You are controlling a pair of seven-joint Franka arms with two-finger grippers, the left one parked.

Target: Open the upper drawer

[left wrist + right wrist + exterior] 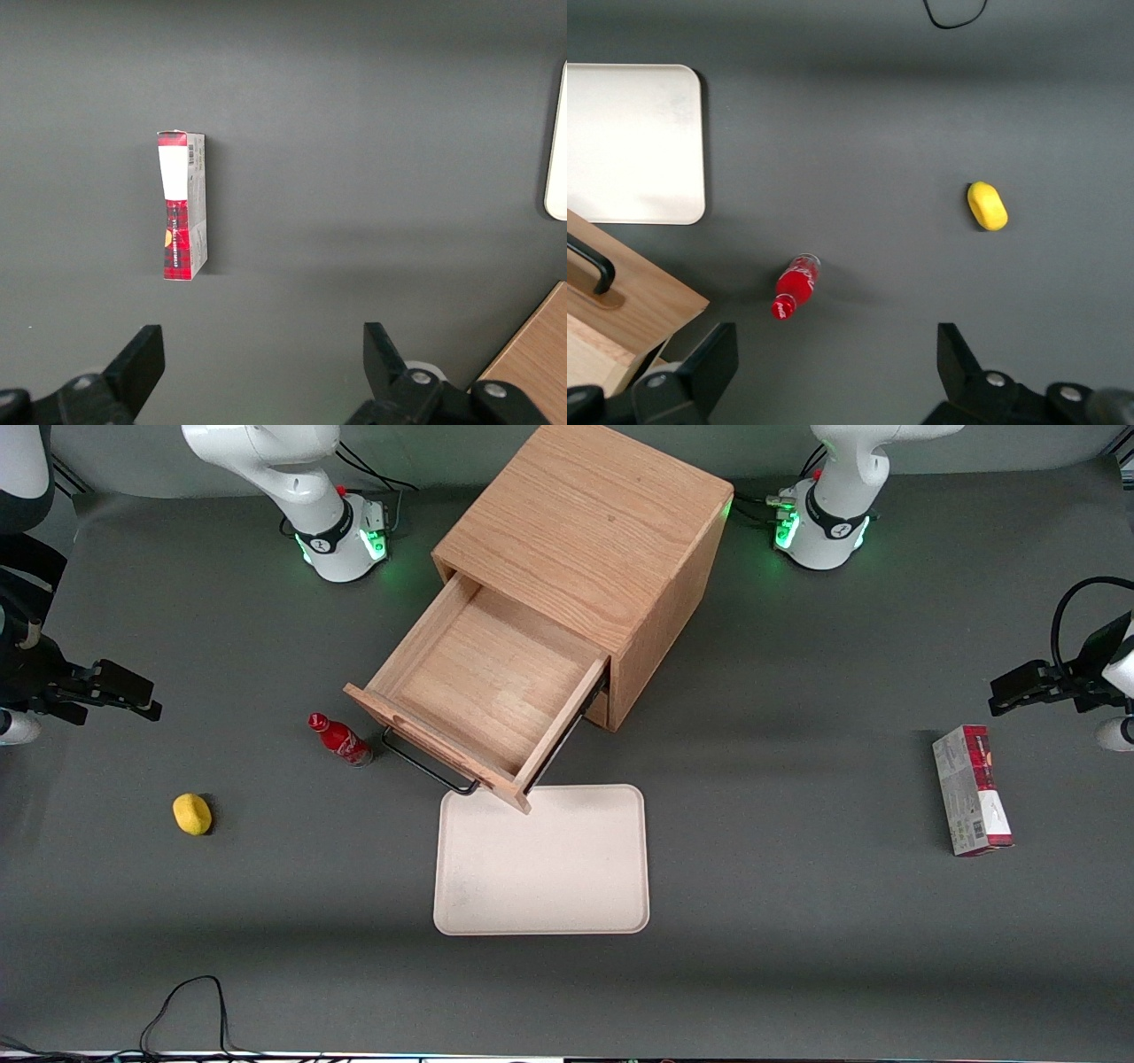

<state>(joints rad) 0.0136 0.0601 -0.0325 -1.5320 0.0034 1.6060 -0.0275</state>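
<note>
The upper drawer (478, 682) of the oak cabinet (602, 522) stands pulled far out, and its inside is bare. Its long black bar handle (430, 766) runs along the front panel, just above the tray's edge. The drawer's front corner (638, 301) and handle end (592, 261) show in the right wrist view. The lower drawer is hidden under it. My right gripper (142, 698) hangs over the table toward the working arm's end, well away from the drawer. It is open and empty (833, 376), above bare mat.
A red bottle (341, 741) lies beside the drawer front, also in the right wrist view (796, 285). A yellow lemon-like object (192, 813) lies nearer the front camera than the gripper. A cream tray (542, 859) sits in front of the drawer. A carton (972, 790) lies toward the parked arm's end.
</note>
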